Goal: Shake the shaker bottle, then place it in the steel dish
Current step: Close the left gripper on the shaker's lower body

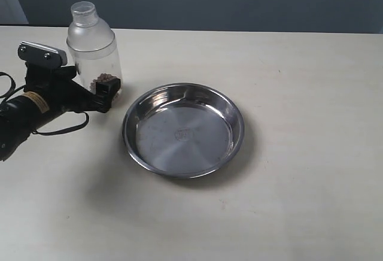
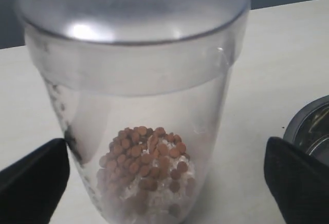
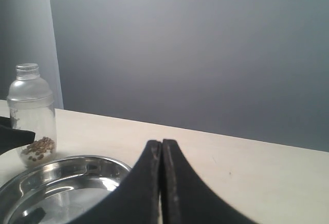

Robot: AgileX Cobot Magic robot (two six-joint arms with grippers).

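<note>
The shaker bottle (image 1: 93, 45) stands upright on the table, left of the steel dish (image 1: 179, 132), with brown and whitish grains at its bottom. My left gripper (image 1: 96, 86) is open around the bottle's lower part. In the left wrist view the bottle (image 2: 139, 106) sits between the fingers; one finger (image 2: 31, 183) is at its wall, the other (image 2: 298, 183) stands well apart. The dish edge (image 2: 313, 126) shows beside it. My right gripper (image 3: 162, 149) is shut on nothing, off to the side of the dish (image 3: 61, 183), with the bottle (image 3: 32, 111) beyond. It is out of the exterior view.
The cream table (image 1: 299, 201) stretches right of and in front of the dish. A dark grey wall (image 1: 239, 0) runs along the table's far edge. The left arm's black cable (image 1: 60, 130) lies on the table by the gripper.
</note>
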